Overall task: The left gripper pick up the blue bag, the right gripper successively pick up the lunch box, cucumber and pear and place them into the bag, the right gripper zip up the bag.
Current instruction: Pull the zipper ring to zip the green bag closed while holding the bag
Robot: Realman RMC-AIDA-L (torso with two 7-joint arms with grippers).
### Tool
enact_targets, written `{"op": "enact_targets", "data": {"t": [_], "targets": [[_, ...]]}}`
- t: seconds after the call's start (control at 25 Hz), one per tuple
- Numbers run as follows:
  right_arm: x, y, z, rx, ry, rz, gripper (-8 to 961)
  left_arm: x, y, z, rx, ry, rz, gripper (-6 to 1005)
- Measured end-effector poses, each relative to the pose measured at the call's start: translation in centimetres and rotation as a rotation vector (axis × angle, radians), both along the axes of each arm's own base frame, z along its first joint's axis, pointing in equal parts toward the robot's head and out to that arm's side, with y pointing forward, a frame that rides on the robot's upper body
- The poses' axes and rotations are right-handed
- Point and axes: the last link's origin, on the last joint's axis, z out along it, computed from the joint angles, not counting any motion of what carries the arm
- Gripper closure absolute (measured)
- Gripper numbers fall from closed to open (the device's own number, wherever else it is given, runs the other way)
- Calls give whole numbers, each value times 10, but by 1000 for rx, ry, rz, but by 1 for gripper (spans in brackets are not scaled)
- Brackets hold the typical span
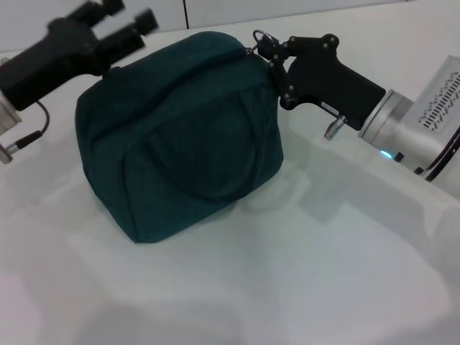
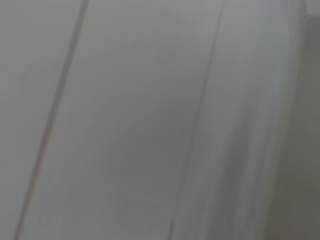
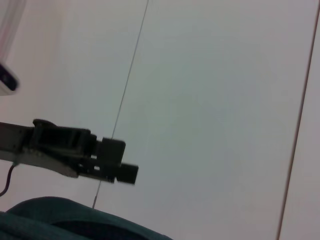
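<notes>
The bag (image 1: 183, 129) sits on the surface (image 1: 287, 287), its top looking zipped. The right pincer (image 1: 263, 44) is closed on the zip pull (image 1: 257, 36); the left pincer (image 1: 129, 18), gaping and empty, hovers at the far corner. Nothing pins the bag, so a tug on the pull may drag or tip it.

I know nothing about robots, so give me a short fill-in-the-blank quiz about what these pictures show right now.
1. The bag standing on the white table is dark ____ in colour.
2. The right end effector is at the bag's ____ pull, at its top corner.
3. The left end effector is at the bag's top on the robot's ____ side.

Missing words: teal; zipper; left
</notes>
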Motion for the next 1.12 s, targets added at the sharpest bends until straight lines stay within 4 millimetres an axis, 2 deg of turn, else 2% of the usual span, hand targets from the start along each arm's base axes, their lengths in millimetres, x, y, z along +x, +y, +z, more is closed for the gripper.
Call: {"op": "enact_targets", "data": {"t": [0.24,0.36,0.72,1.12], "targets": [[2,3,1,4,-5,-9,875,11,7,-7,-148,120,7,158],[1,4,1,4,-6,-6,874,14,9,-6,-182,138,24,138],[0,3,-1,-3,-7,-2,870,20,13,-14,-245,202,85,200],[3,-2,-3,-8,-4,0,867,28,13,-20,-247,233,74,269]]}}
